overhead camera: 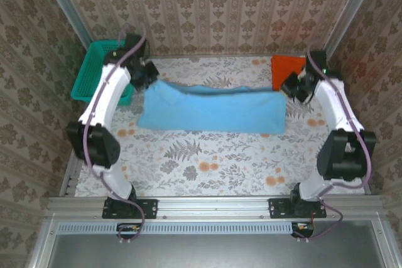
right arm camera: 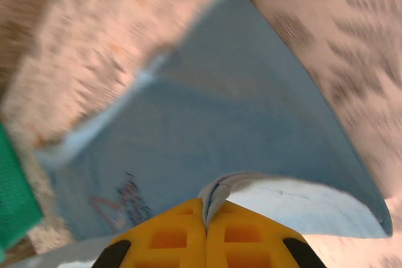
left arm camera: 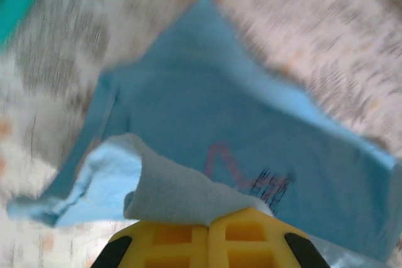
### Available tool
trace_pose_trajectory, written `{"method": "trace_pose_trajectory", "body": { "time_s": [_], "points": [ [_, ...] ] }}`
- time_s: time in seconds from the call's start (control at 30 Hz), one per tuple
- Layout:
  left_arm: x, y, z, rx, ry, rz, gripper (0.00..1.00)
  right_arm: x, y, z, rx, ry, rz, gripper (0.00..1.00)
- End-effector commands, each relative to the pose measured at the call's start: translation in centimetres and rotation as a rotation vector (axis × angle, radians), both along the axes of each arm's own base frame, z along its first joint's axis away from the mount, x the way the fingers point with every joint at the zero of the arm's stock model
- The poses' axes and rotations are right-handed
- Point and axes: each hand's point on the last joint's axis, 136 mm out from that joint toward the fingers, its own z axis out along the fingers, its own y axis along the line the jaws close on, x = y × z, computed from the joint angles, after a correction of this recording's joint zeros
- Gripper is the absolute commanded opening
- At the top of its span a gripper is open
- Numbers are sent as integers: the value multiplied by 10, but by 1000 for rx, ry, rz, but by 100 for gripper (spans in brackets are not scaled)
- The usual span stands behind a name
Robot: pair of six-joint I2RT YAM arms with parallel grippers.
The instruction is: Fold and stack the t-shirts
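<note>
1. Two hands grip the light blue t-shirt (overhead camera: 213, 110) at opposite ends. It stretches between them as a long band, sagging slightly in the middle, and its lower part lies on the counter (overhead camera: 207, 167).
2. Left hand (overhead camera: 146, 75): the yellow fingers (left arm camera: 176, 236) are pressed together on a bunched fold of blue cloth. The rest of the shirt spreads out ahead of this hand. A pink and dark print shows just beyond the fingertips, too blurred to read.
3. Right hand (overhead camera: 295, 87): the fingers (right arm camera: 169, 236) are clamped on a folded edge of the same shirt, and the cloth slopes away ahead of them.
4. Orange t-shirt (overhead camera: 287, 70): it lies on the counter just beyond the right hand, at the far corner. Its edge meets the blue shirt's end, but I cannot tell whether they touch or overlap.
5. Teal basket (overhead camera: 94, 70): it sits just outboard of the left hand, at the counter's edge.
6. Both wrist views are motion-blurred.
</note>
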Motion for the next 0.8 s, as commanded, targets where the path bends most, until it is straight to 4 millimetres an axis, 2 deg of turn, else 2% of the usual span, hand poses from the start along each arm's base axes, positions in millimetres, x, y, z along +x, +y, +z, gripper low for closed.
{"method": "trace_pose_trajectory", "body": {
  "time_s": [0.0, 0.03, 0.1, 0.17, 0.2, 0.27, 0.3, 0.33, 0.37, 0.43, 0.53, 0.6, 0.7, 0.77],
  "points": [
    [29, 2, 139, 77, -396, -112, 0, 38, 3, 115, -21, -265, 48, 0],
    [29, 1, 176, 75, -512, -124, 0, 42, 6, 149, -21, -349, 64, 0],
    [13, -4, 254, 50, -772, -157, 0, 36, 12, 217, -33, -525, 89, 0],
    [-10, -4, 307, 78, -950, -188, 0, 19, 17, 257, -62, -638, 122, 0],
    [-22, -4, 321, 93, -1010, -202, 0, 9, 19, 264, -78, -658, 130, 0],
    [-43, 8, 335, 95, -1087, -162, 0, -2, 26, 252, -96, -636, 166, 0],
    [-51, 12, 333, 91, -1101, -158, 0, -9, 34, 242, -110, -625, 199, 0],
    [-55, 15, 326, 105, -1086, -154, 0, -16, 40, 230, -120, -604, 227, 0],
    [-55, 18, 307, 120, -1024, -154, 0, -22, 45, 213, -117, -576, 240, 0],
    [-58, 13, 260, 126, -882, -210, 0, -34, 48, 178, -83, -512, 240, 0],
    [-76, 11, 172, 121, -675, -254, 0, -58, 52, 122, -85, -433, 266, 0],
    [-99, 23, 114, 137, -546, -218, 0, -76, 50, 80, -94, -353, 280, 0],
    [-138, 27, 40, 79, -362, -196, 0, -100, 53, 22, -60, -225, 284, 0],
    [-167, 30, -2, 53, -237, -163, 0, -113, 53, -9, -29, -163, 266, 0]
  ]
}}
